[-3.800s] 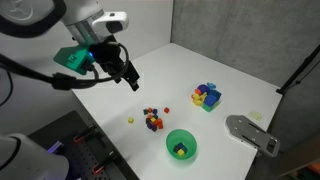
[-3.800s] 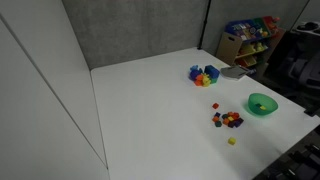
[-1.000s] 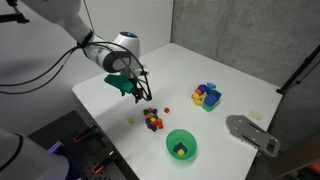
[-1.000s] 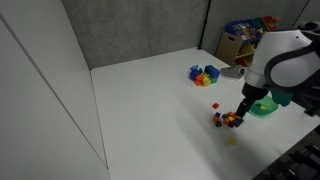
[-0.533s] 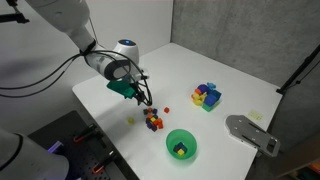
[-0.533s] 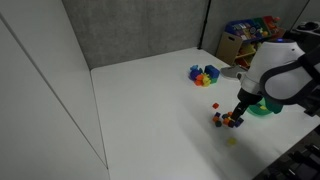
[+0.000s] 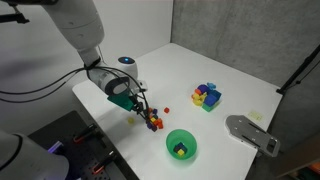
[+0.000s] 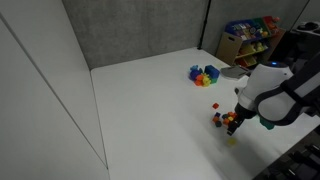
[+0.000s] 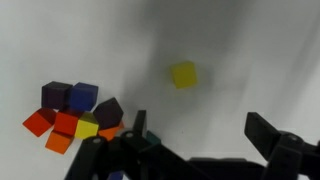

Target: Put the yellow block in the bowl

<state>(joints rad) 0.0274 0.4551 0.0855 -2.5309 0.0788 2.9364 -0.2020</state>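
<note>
On the white counter (image 7: 205, 62) in an exterior view, the yellow block (image 7: 130, 121) lies alone near the front edge, just beside the small multicoloured cluster (image 7: 153, 122); the green bowl (image 7: 169, 141) stands past that cluster, apart from the block, with a small dark thing already in it; a larger stack of blue, yellow and red blocks (image 7: 207, 96) sits well apart towards the back; the jaws hang low over the counter just above block and cluster, and how wide they stand cannot be told here. In an exterior view from the opposite side, the yellow block (image 8: 232, 141) lies on the near side of the cluster (image 8: 228, 120), with the arm's wrist over the cluster; the bowl is largely hidden behind the arm. In the wrist view the jaws stand wide apart and hold nothing; the two fingers (image 9: 262, 132) rise from the lower edge, and the yellow block (image 9: 183, 74) lies on bare counter ahead of them, beyond the tips and roughly in line with the gap, a little towards the finger nearer the cluster (image 9: 75, 115); the block looks close to a cube, so no long axis governs the grasp, though its faces sit slightly askew to the fingers. The coming move likely calls for going forward and down until the block stands between the fingers, keeping clear of the cluster.
</note>
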